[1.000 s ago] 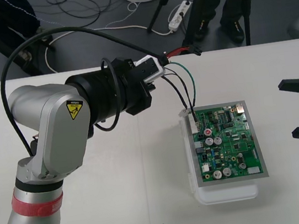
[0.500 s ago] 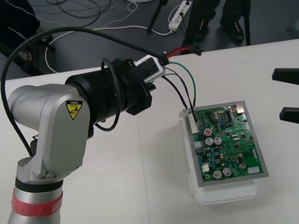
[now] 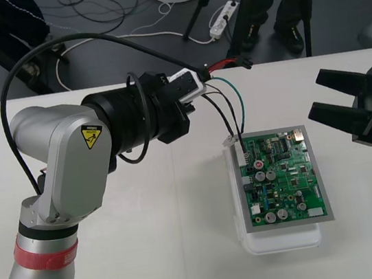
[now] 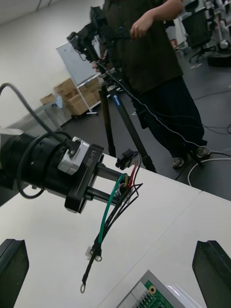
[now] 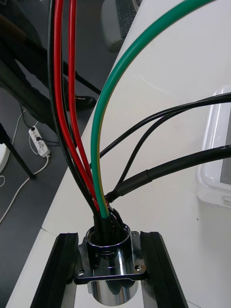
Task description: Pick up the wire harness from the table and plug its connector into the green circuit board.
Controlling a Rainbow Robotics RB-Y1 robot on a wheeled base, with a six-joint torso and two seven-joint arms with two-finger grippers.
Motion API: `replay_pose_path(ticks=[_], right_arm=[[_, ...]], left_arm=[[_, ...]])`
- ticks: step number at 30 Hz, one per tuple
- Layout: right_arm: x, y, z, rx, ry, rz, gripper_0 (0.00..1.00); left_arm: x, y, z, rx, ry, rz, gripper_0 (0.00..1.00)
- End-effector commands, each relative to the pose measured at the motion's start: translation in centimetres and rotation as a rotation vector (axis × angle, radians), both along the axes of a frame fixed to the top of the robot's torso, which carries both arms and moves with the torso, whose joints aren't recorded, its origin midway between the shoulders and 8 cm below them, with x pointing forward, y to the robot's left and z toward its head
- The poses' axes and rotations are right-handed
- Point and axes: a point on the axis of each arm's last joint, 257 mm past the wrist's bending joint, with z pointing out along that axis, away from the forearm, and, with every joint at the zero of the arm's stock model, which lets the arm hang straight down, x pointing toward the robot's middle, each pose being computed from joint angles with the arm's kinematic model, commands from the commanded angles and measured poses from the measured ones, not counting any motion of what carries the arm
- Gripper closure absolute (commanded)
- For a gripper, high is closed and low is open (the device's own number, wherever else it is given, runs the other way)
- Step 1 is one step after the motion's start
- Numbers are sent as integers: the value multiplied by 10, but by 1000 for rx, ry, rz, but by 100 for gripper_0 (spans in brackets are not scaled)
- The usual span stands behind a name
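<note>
My left gripper hovers over the table behind the green circuit board, which rests on its white base. In the left wrist view its fingers are shut on the harness's round metal socket. Red wires run from there to the small black plug, which hangs in the air past the gripper. The green wire and black wires droop toward the board's far left corner. My right gripper is open, to the right of the board. Its fingers stand far apart, facing the left gripper and the plug.
The table's far edge lies just behind the held harness. Beyond it, cables, a power strip and tripod legs lie on the dark floor. Bare table surface spreads in front of the board and to its left.
My right gripper has moved in from the right edge toward the board and slightly farther back, still open. The left arm and harness have not moved.
</note>
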Motion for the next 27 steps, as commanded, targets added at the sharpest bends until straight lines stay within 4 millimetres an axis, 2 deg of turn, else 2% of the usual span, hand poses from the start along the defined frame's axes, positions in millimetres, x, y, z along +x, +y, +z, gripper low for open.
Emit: replay_pose_path(ticks=[1, 14, 27], right_arm=[[-1, 12, 18, 63, 31, -28, 0], [8, 28, 41, 128, 95, -138, 0], [20, 45, 44, 159, 127, -168, 0]], left_arm=[[-4, -4, 19, -61, -38, 7, 100], [-4, -3, 16, -59, -34, 10, 100], [-6, -5, 17, -71, -26, 0, 100]])
